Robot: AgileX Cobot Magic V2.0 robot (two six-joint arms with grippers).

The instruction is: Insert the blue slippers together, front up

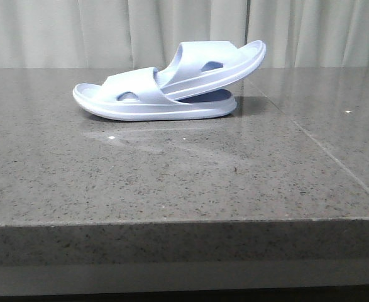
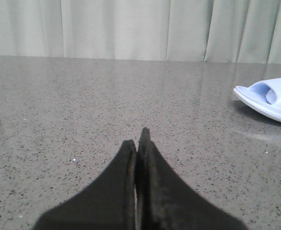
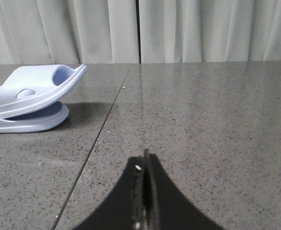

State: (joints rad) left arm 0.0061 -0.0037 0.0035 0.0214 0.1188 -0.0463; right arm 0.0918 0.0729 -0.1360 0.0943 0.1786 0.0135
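Grey stone table [image 1: 171,189] holds two blue slippers [image 1: 165,94] — nested together.

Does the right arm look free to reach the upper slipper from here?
Probably yes. Bare table lies between the right gripper, fingers shut, and the upper slipper, which rests tilted on the lower slipper.
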